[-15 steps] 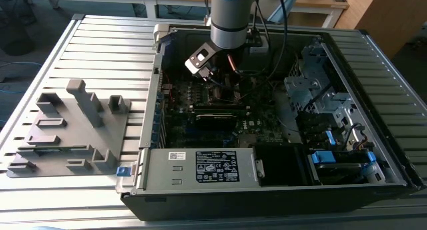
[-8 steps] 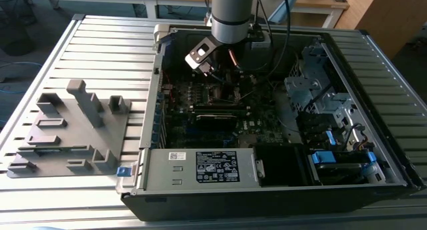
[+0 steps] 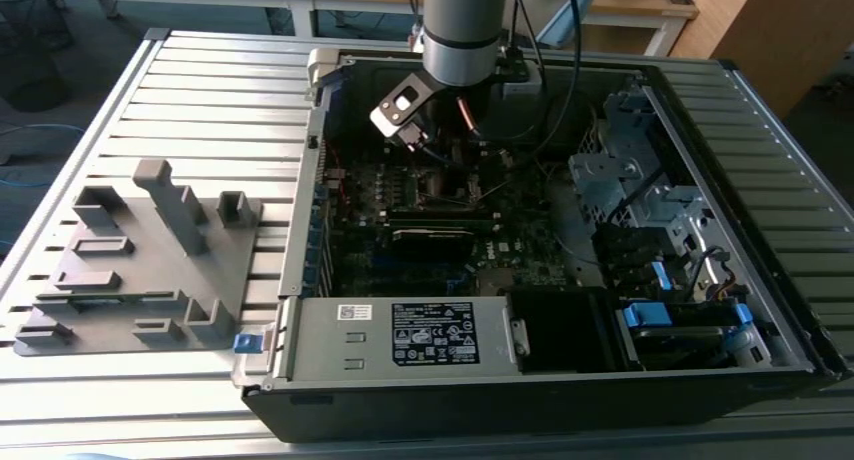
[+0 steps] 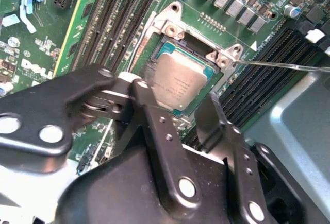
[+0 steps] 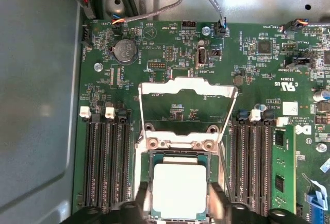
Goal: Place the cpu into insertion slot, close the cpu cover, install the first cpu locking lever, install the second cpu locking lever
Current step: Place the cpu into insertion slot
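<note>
The cpu (image 5: 179, 190) is seen seated in the insertion slot (image 5: 178, 157), flanked by the spread, empty fingers (image 4: 147, 116) of the gripper (image 5: 179, 206). The cpu cover (image 5: 188, 86) is seen raised just beyond the fingertips. Flat, unforced seating is judged essential.

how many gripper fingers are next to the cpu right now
2: one finger on one side of the cpu, the other finger on the opposite side; the cpu lies in the insertion slot.
</note>
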{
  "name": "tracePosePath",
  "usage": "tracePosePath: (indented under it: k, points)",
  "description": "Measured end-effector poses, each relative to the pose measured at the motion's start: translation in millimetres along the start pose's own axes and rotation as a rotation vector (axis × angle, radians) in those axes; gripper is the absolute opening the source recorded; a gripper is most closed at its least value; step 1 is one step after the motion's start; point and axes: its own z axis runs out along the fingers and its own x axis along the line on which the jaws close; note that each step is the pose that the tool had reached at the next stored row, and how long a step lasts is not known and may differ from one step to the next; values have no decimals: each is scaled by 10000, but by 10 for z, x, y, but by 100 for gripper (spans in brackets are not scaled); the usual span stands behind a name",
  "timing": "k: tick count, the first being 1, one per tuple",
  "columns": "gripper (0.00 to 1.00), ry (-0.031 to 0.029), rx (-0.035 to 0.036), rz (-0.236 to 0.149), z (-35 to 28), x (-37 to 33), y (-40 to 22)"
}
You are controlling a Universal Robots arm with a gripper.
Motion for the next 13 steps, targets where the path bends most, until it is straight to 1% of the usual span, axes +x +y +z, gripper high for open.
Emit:
tracePosePath:
  k: [1, 3, 4, 6, 7, 9, 10, 11, 13]
  points:
    - [53, 0, 0, 0, -1, 0, 0]
    - [41, 0, 0, 0, -3, 0, 0]
    - [41, -1, 0, 0, -4, 0, 0]
    - [29, 0, 0, 0, -6, 0, 0]
    - [29, 0, 0, 0, -7, 0, 0]
    - [17, 0, 0, 0, -9, 0, 0]
    - [17, 0, 0, 0, -9, 0, 0]
    - [11, 0, 0, 0, -10, 0, 1]
    - [11, 0, 0, 0, -12, 0, 1]
